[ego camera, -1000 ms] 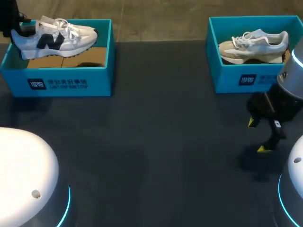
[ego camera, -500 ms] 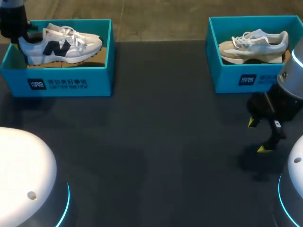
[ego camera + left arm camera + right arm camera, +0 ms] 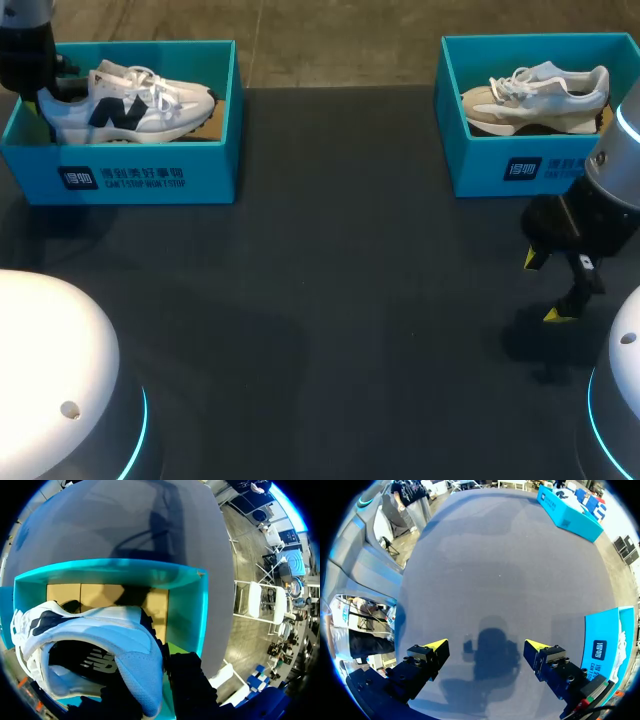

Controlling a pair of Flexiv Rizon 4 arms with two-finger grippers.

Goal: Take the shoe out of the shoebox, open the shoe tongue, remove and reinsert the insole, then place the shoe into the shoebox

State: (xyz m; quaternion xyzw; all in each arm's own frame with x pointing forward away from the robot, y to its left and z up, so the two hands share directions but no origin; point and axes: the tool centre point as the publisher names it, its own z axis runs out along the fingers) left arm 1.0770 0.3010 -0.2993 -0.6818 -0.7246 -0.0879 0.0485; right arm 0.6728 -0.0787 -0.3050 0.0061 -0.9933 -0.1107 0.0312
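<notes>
**Shoe in the shoebox, heel in the left gripper**

Your shoe [image 3: 130, 105], white with a navy side mark, is lying lengthwise inside the shoebox [image 3: 130, 178]. Its sole is hiding behind the box's front wall and its toe is pointing at the box's right wall, where a patch of brown cardboard floor is showing. You cannot tell whether the sole is touching that floor.

At the shoebox's left end, your left gripper [image 3: 52, 88] is clamping the shoe's heel. In the left wrist view a dark finger is pressing on each side of the heel collar, with the shoe's opening facing the camera and one yellow tip showing.

Well to the right of the shoebox, along the same far edge of the table [image 3: 330, 300], a second shoebox [image 3: 540, 172] is holding a pale shoe [image 3: 535, 98], whose toe is pointing back toward the shoebox.

Your right gripper [image 3: 545, 287] is hanging just in front of that second shoebox, well apart from the shoebox. Its fingers are spread wide over bare table and nothing is lying between them.
</notes>
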